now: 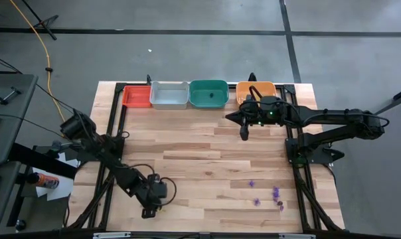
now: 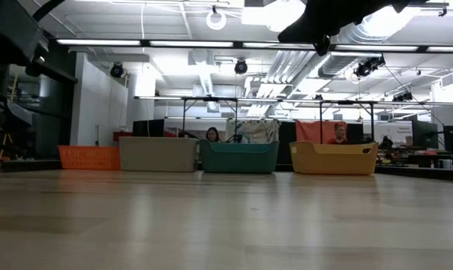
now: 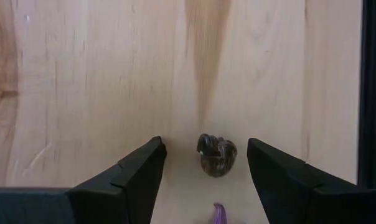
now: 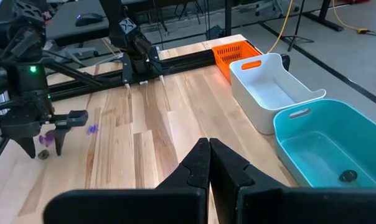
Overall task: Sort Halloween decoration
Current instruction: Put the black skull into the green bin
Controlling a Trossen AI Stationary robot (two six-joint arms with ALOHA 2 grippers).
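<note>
A dark brown trinket [image 3: 216, 155] of the Halloween decoration lies on the wooden table, between the fingers of my left gripper [image 3: 203, 147]. The gripper is open, points steeply down and stands either side of the trinket without touching it. A purple trinket [image 3: 219, 214] lies just beside it. In the high view my left gripper [image 1: 149, 210] is near the table's front left. A few purple trinkets [image 1: 277, 193] lie scattered at the front right. My right gripper [image 1: 243, 130] hangs shut and holds nothing, above the table near the orange tray [image 1: 256, 91].
Red [image 1: 137, 96], grey [image 1: 168, 95], green [image 1: 208, 93] and orange trays stand in a row along the far edge; a dark piece [image 4: 347, 176] lies in the green one. Black frame rails [image 1: 300, 166] run along the table's sides. People sit in the room beyond [image 2: 211, 135].
</note>
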